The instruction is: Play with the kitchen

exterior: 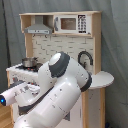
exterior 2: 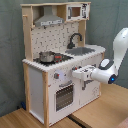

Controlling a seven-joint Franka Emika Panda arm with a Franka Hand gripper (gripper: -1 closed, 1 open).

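The kitchen is a tall white and light-wood toy unit, seen in both exterior views. On its hob stands a steel pot, with a black faucet and a grey sink to the second exterior view's right. Under the knobs is the oven door. My gripper reaches in from the second exterior view's right and sits at the knob panel, just above the oven door. In the first exterior view my white arm hides the kitchen's front, while the pot and the microwave stay visible.
A range hood and a small microwave top the unit. A rounded side counter sticks out at the first exterior view's right. The kitchen stands on a wooden floor before a grey curtain.
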